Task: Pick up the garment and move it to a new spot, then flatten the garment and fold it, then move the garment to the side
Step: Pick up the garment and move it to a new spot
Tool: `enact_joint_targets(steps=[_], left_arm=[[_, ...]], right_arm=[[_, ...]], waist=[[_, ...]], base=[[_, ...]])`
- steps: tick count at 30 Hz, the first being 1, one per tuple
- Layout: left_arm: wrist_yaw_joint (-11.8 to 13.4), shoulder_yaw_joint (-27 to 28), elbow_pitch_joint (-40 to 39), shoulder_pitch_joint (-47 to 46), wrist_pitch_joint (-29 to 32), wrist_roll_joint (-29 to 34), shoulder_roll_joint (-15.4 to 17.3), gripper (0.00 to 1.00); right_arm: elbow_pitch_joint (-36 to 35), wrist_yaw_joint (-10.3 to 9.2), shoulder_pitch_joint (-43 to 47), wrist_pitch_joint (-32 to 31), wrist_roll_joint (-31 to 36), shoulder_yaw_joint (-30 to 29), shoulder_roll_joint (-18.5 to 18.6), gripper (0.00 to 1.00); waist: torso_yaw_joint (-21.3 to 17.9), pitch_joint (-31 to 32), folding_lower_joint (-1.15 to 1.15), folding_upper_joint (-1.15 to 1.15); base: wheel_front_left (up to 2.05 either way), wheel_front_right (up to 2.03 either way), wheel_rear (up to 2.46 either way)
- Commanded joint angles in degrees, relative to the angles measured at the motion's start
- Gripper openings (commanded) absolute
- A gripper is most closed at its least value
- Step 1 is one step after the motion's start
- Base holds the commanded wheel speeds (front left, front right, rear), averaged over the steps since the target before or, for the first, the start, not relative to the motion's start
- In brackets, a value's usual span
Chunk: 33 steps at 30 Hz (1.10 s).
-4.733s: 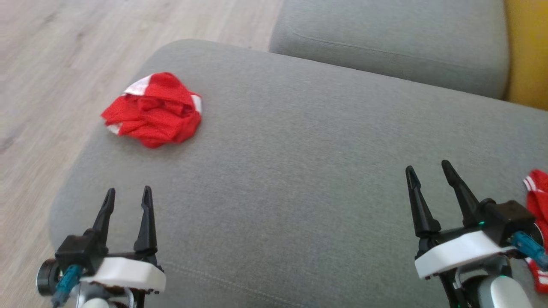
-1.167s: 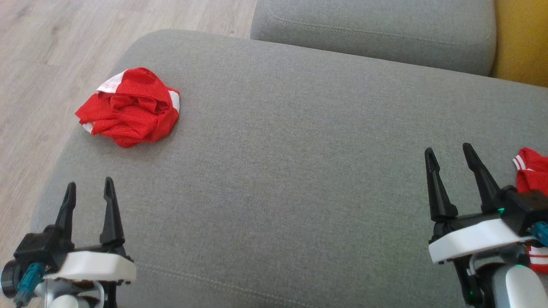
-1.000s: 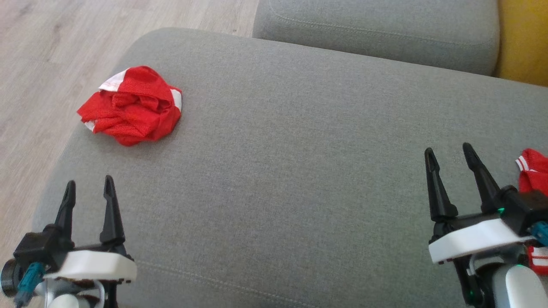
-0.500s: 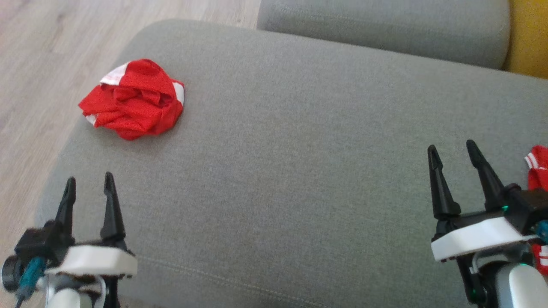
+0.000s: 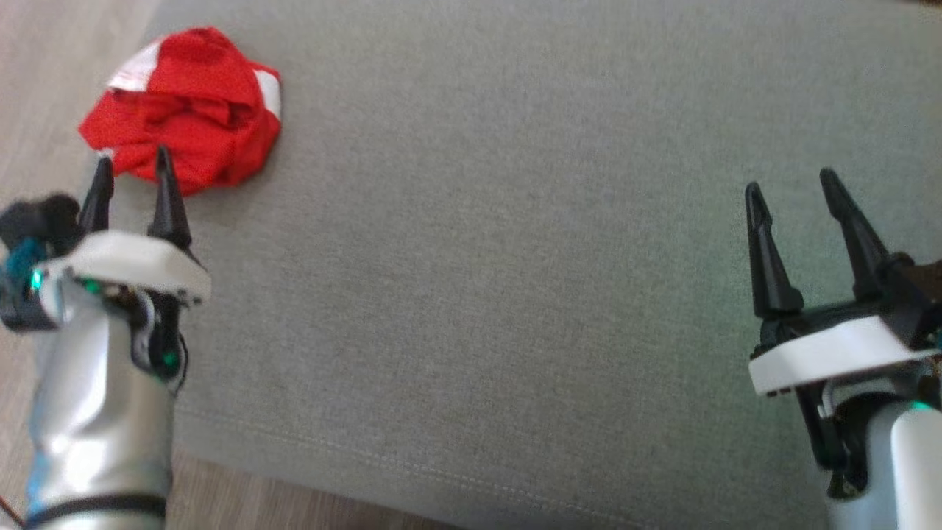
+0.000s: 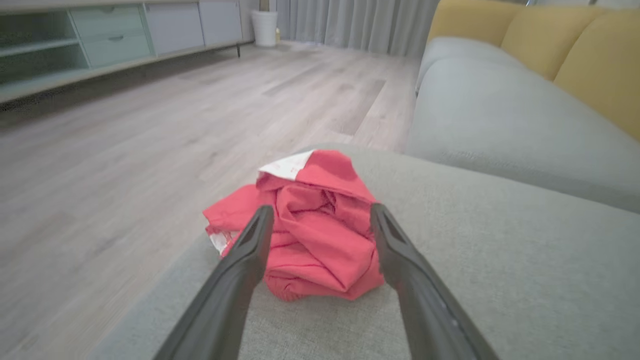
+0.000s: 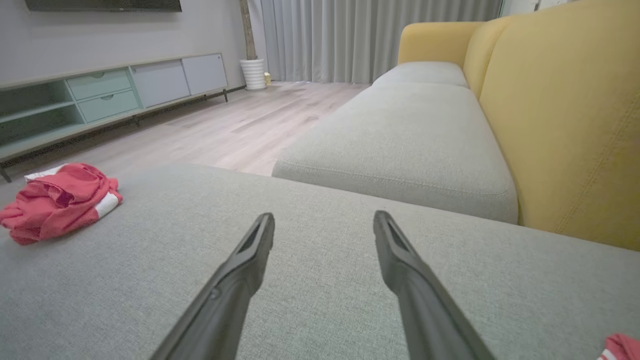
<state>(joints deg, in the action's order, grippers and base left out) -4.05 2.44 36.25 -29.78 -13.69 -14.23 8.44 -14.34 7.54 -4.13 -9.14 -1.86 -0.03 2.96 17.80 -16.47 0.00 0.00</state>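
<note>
The left gripper (image 5: 132,160) is hovering, dark fingers (image 5: 169,210) spread wide and empty, tips just short of the crumpled red mesh garment (image 5: 184,103) lying near the corner of the grey fabric sofa cushion (image 5: 515,258). I'd say it should be straddling the thickest folds before closing.

Garment (image 5: 184,96) edge behind left fingers (image 5: 168,202)

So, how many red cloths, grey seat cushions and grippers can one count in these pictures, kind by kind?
Red cloths: 2 (crumpled garment, red cloth edge at the right wrist view's corner)
Grey seat cushions: 2 (near cushion, far cushion)
Grippers: 2 (left gripper, right gripper, both open)
Total: 6
</note>
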Motion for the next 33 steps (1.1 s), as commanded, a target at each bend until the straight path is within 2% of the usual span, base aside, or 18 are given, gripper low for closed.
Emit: enact_joint_targets(steps=[1, 6, 11, 12, 13, 14, 15, 21, 26, 33], left_arm=[[-0.6, 1.6, 2.6, -5.1, -0.2, -0.3, 3.3, 1.00], [-2.1, 0.7, 18.4, -15.1, 2.7, -1.5, 5.4, 1.00], [-2.9, 0.2, 29.4, -20.8, 7.9, -3.3, 6.6, 1.00], [-3.0, 0.3, 30.9, -21.4, 8.7, -3.9, 6.8, 0.93], [-3.0, 0.3, 30.9, -21.4, 8.7, -3.9, 6.8, 0.93], [-3.1, 0.4, 31.9, -22.0, 8.8, -4.2, 6.9, 0.17], [-3.1, 0.3, 32.6, -22.4, 8.3, -4.3, 7.2, 0.00], [-3.3, -0.5, 33.5, -23.3, 1.3, -4.6, 8.2, 0.00], [-3.4, -1.2, 30.4, -22.9, -1.1, -4.1, 9.2, 0.00], [-2.3, 2.7, 11.2, -14.2, -1.3, -2.3, 9.9, 0.00]], right_arm=[[-2.8, -0.05, -2.6, -0.4, 0.4, 1.9, 0.8, 1.00], [-3.6, -0.05, -4.5, -1.7, 0.6, 3.3, 1.6, 1.00], [-4.2, -0.05, -5.3, -2.2, 0.7, 3.3, 1.7, 1.00], [-4.3, -0.05, -5.4, -2.2, 0.7, 3.3, 1.7, 1.00], [-4.3, -0.05, -5.4, -2.2, 0.7, 3.3, 1.7, 1.00], [-4.3, -0.05, -5.5, -2.1, 0.7, 3.3, 1.7, 1.00], [-4.3, -0.05, -5.5, -2.1, 0.7, 3.1, 1.7, 1.00], [-3.9, -0.05, -5.7, -1.4, 0.5, 2.2, 1.3, 1.00], [-2.7, -0.05, -5.8, 0.0, 0.0, 1.9, 0.9, 1.00], [0.1, -0.05, -4.7, 3.2, -1.5, 1.5, 0.3, 1.00]], waist=[[-1.2, -3.3, 0.00, 0.00], [-3.0, -6.7, 0.00, 0.00], [-4.4, -9.1, 0.00, 0.00], [-4.6, -9.4, 0.00, 0.00], [-4.6, -9.4, 0.00, 0.00], [-4.8, -9.6, 0.00, 0.00], [-4.9, -9.7, 0.00, 0.00], [-4.5, -9.1, 0.00, 0.00], [-3.8, -6.5, 0.00, 0.00], [-4.6, 0.0, 0.00, 0.00]], base=[[0.00, 0.00, 0.00], [0.00, 0.00, 0.00], [0.00, 0.00, 0.00], [0.00, 0.00, 0.00], [0.00, 0.00, 0.00], [0.00, 0.00, 0.00], [0.00, 0.00, 0.00], [0.00, 0.00, 0.00], [0.00, 0.00, 0.00], [0.00, 0.00, 0.00]])
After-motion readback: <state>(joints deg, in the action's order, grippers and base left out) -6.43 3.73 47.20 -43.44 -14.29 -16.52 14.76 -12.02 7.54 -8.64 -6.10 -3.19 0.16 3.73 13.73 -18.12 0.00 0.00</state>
